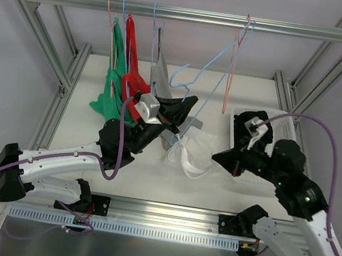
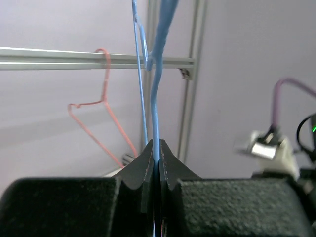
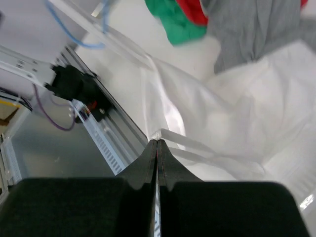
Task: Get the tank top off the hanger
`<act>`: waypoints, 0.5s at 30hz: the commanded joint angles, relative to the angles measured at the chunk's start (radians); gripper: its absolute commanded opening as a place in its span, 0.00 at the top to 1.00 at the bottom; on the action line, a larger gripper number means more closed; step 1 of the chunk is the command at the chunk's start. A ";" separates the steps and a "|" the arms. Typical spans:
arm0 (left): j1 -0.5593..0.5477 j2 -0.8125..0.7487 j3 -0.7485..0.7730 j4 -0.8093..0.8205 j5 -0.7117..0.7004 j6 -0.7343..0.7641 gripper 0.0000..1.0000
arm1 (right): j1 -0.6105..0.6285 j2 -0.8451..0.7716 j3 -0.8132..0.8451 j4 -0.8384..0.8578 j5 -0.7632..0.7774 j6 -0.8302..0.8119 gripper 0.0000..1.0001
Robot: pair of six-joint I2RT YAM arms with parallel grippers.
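The white tank top (image 1: 192, 157) hangs in the air over the table's middle, from the lower end of the light blue hanger (image 1: 214, 89) that is off the top rail. My left gripper (image 1: 190, 103) is shut on the hanger's lower wire; the left wrist view shows the blue wire (image 2: 157, 89) pinched between the jaws of the left gripper (image 2: 157, 148). My right gripper (image 1: 216, 156) is shut on a strap of the tank top at its right edge. In the right wrist view the white cloth (image 3: 247, 108) spreads ahead of the right gripper (image 3: 157, 143), and the strap (image 3: 197, 144) runs out from the jaws.
Green (image 1: 110, 88), red (image 1: 132, 66) and grey (image 1: 161, 70) tops hang on hangers at the back left. An empty red hanger (image 1: 231, 66) hangs from the rail (image 1: 173, 13). A white basket (image 1: 285, 121) sits at the right under my right arm.
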 commanded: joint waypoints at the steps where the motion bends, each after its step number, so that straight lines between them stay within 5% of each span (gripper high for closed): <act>1: -0.008 -0.051 -0.133 0.408 -0.139 0.078 1.00 | 0.031 0.074 -0.122 0.059 0.023 0.023 1.00; 8: -0.008 0.027 -0.196 0.688 -0.120 0.191 1.00 | 0.116 0.169 -0.224 0.109 0.165 0.038 1.00; 15: -0.015 0.119 -0.136 0.675 -0.121 0.277 1.00 | 0.120 0.160 -0.294 0.097 0.249 0.060 1.00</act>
